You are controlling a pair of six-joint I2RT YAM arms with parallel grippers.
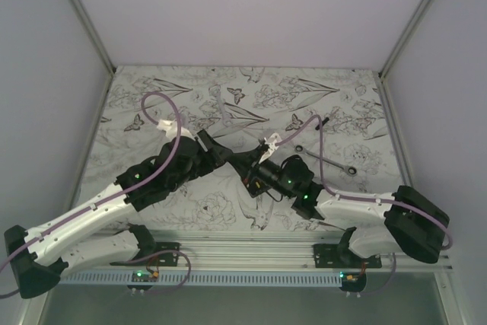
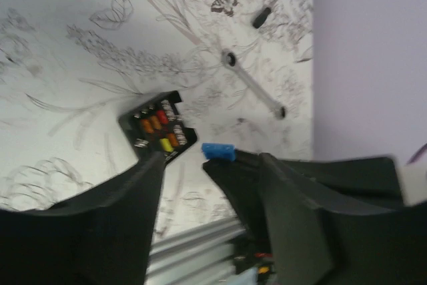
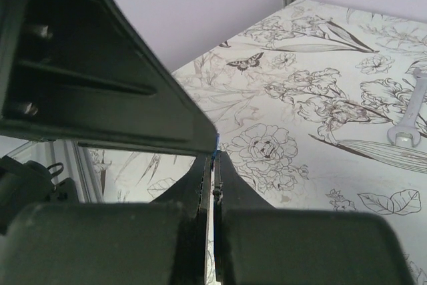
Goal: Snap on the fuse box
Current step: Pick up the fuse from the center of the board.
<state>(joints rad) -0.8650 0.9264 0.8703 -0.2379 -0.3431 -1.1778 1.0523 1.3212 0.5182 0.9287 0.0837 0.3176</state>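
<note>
The fuse box point(image 2: 159, 128) is a small black box with orange, red and yellow pieces inside. It lies on the flowered table just beyond the tip of my left gripper's left finger point(image 2: 127, 198). My left gripper point(image 2: 210, 165) is open, its jaws wide apart and empty. My right gripper point(image 3: 215, 165) is shut on a small blue piece point(image 2: 218, 151), which pokes out at its tip point(image 3: 216, 143). That tip sits inside the left gripper's gap, by its right finger. In the top view both grippers point(image 1: 211, 146) point(image 1: 247, 167) meet at the table's middle, and the box is partly hidden under them.
A metal wrench point(image 1: 327, 159) lies right of the grippers; it also shows in the left wrist view point(image 2: 253, 85), and another wrench shows in the right wrist view point(image 3: 408, 111). A short black stick point(image 1: 323, 122) point(image 2: 261, 17) lies beyond it. A metal rail point(image 1: 251, 245) runs along the near edge.
</note>
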